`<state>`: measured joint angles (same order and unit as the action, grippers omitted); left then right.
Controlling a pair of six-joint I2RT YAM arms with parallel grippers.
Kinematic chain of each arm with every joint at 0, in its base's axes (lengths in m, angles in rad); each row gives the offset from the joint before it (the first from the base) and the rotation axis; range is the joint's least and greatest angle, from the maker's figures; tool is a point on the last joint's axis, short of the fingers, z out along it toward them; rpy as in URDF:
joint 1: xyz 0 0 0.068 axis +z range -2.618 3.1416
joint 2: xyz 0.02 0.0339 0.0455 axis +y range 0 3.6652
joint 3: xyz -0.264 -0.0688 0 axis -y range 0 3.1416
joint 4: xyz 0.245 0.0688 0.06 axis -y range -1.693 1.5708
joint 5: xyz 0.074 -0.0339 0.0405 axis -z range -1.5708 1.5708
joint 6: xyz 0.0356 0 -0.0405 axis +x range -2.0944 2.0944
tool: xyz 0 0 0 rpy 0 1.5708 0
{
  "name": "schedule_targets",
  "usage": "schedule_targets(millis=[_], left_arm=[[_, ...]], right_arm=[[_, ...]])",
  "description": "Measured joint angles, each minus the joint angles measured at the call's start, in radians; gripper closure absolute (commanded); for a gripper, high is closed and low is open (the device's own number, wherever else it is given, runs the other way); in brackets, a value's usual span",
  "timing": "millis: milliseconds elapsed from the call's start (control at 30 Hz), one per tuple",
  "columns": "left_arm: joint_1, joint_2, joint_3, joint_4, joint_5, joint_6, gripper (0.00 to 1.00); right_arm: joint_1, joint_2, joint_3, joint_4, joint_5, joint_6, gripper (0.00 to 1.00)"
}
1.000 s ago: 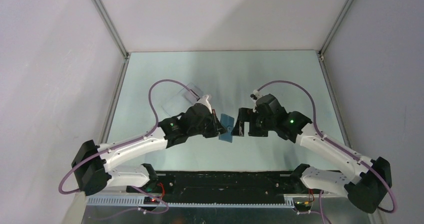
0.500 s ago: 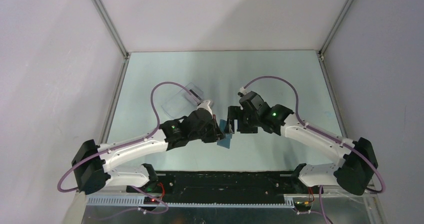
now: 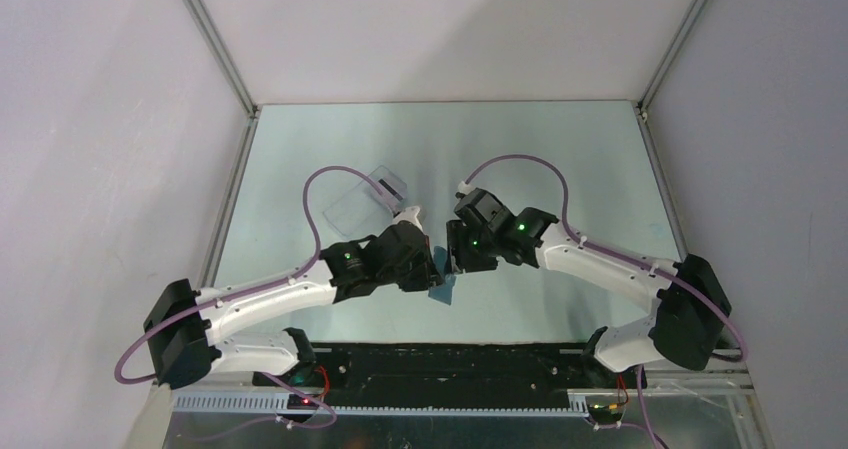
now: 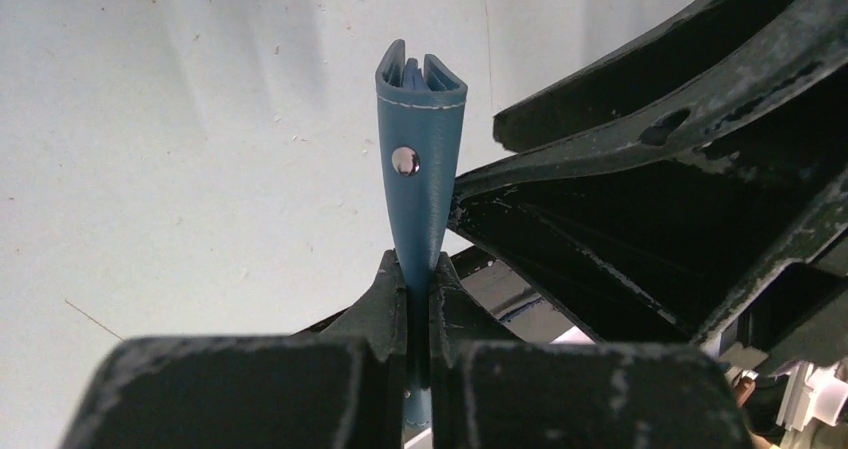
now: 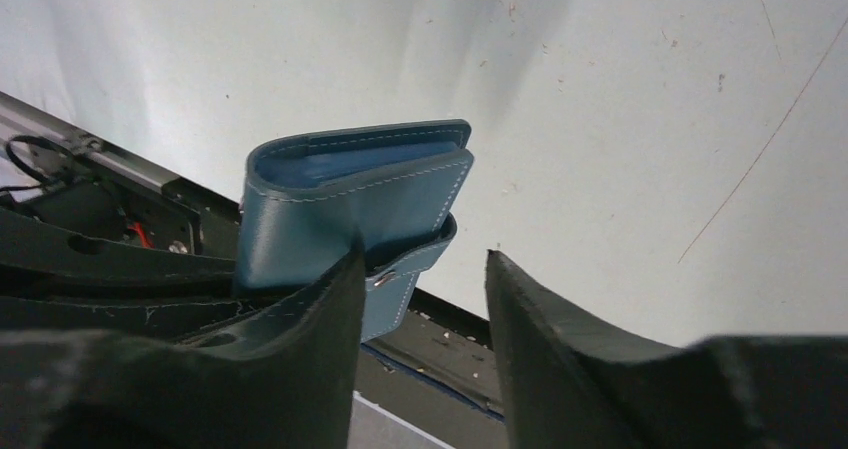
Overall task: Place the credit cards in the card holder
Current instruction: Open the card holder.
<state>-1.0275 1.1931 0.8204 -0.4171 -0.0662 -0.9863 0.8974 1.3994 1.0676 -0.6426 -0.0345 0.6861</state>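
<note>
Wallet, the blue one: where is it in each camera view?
Top external: wallet just below centre.
Left wrist: wallet at centre, edge-on, pinched by the left gripper.
Right wrist: wallet left of centre, partly behind one finger of the right gripper.
Shared landmark: the pale table.

The top camera hangs high above and to the near side of the card holder (image 3: 441, 288), looking down and forward over the whole bench (image 3: 560, 149); the card holder shows small and far. The left wrist camera looks along the left hand (image 4: 418, 279), very close to the card holder, seeing it edge-on. The right wrist camera looks past the right hand (image 5: 420, 269), equally close, at its folded side. All three views share the card holder and the bench around it.
</note>
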Motion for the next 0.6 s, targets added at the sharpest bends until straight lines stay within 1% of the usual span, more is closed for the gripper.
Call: schedule_targets(millis=[33,67,100,300,467,533,600], left_arm=[[-0.001,0.000,0.000,-0.003,-0.002,0.000,1.00],[-0.003,0.000,0.000,-0.005,-0.004,0.000,1.00],[-0.005,0.000,0.000,-0.007,-0.007,0.000,1.00],[-0.006,-0.020,0.000,-0.013,-0.016,-0.010,1.00],[0.034,-0.097,-0.001,-0.008,-0.038,-0.040,1.00],[0.060,-0.134,-0.003,0.000,-0.038,-0.050,1.00],[0.085,-0.166,-0.012,0.010,-0.036,-0.053,1.00]], right_arm=[[0.008,0.006,0.008,-0.004,0.007,-0.005,0.58],[0.019,0.015,0.019,-0.011,0.016,-0.007,0.61],[0.029,0.023,0.030,-0.019,0.029,-0.013,0.68],[0.069,0.043,0.074,-0.062,0.089,-0.040,0.82],[0.066,0.076,0.074,-0.197,0.172,-0.070,0.86],[0.066,0.081,0.073,-0.234,0.195,-0.079,0.85],[0.064,0.081,0.072,-0.265,0.216,-0.085,0.82]])
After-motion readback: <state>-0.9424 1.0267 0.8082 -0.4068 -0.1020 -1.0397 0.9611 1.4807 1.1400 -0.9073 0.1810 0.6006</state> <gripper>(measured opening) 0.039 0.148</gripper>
